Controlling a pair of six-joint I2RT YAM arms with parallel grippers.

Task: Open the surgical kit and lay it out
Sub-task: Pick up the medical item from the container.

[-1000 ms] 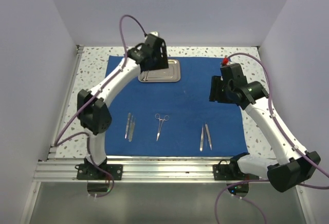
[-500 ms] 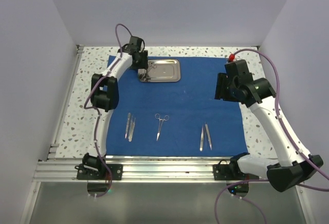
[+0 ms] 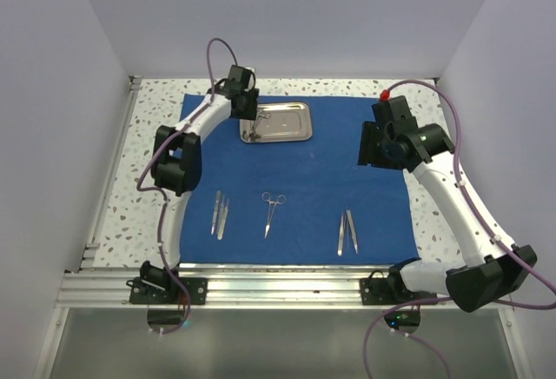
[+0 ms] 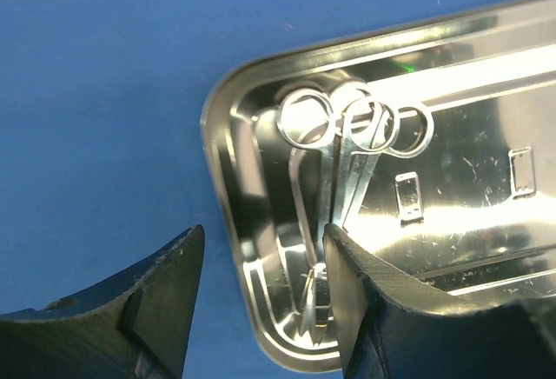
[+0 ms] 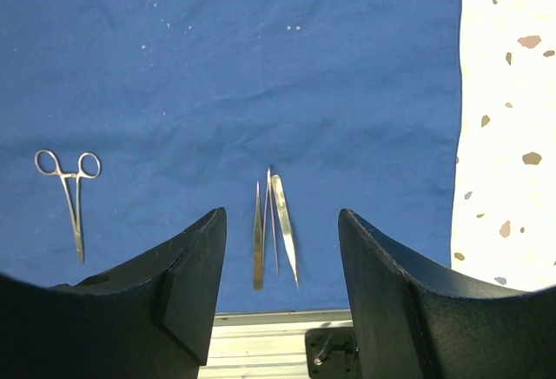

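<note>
Trouble looks likeliest at the left end of the small shiny rectangular steel tray (image 4: 213,123). There the left gripper (image 4: 262,240) hangs with its jaws apart, holding nothing. One finger is outside the tray's rim over the royal-blue cloth wrap (image 3: 321,170). The other is inside the tray, above the ring-handled steel instruments (image 4: 347,162) lying overlapped there. Whether either finger touches the tray I cannot tell.

A pinch from this stance could catch the rim instead of the steel and drag or tip the tray. Because the instruments cross each other, it could also lift two at once, or let a slick one slide off across the polished floor.

Nearer the robot than the tray, slim steel tweezers (image 3: 218,214), ring-handled forceps (image 3: 272,211) and a second pair of tweezers (image 5: 274,231) lie in a row on the flat cloth. Well right of the tray, the right gripper (image 5: 282,218) hovers above the cloth, jaws wide and empty.
</note>
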